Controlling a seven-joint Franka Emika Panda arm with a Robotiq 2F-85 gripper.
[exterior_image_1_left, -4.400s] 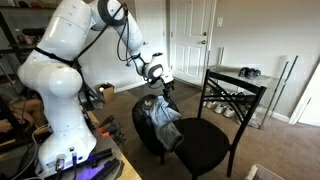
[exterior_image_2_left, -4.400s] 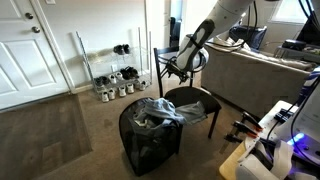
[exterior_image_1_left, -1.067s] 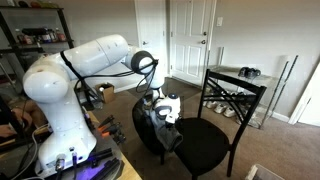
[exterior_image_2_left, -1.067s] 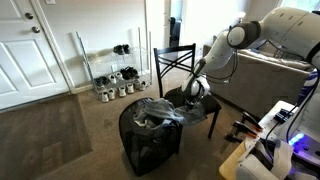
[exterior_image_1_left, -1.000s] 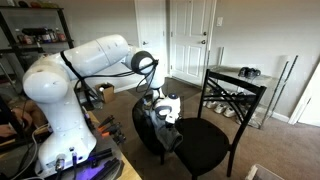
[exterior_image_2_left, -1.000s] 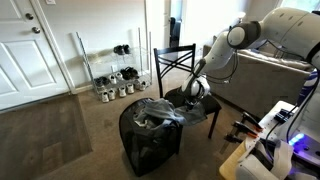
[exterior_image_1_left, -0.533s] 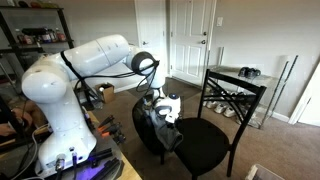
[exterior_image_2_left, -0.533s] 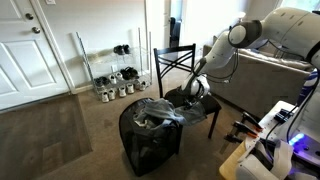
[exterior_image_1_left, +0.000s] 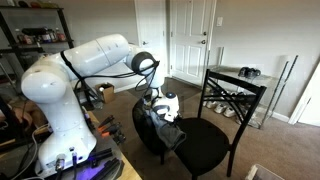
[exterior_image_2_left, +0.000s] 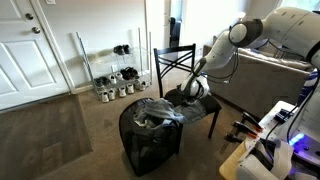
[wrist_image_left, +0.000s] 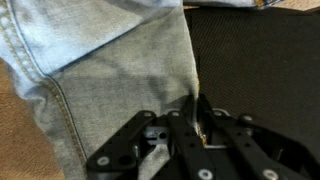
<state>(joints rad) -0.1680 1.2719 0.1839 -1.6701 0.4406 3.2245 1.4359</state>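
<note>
Right now, jaws pressed together, pinching hem of jeans (wrist_image_left: 110, 70) at fabric edge. Gripper (wrist_image_left: 197, 105) low, just above front edge of black chair (exterior_image_1_left: 208, 142) seat. Jeans trail from there down into black mesh basket (exterior_image_2_left: 150, 148) beside chair, bunched over its rim. Shoe rack (exterior_image_2_left: 118, 72) well behind, by wall.

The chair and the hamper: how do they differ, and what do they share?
The chair has legs, a flat seat and an open back; the hamper is a boxy mesh tub. The chair stands taller than the hamper. The hamper has jeans spilling over its rim; the chair's seat is mostly bare. Both are black.
</note>
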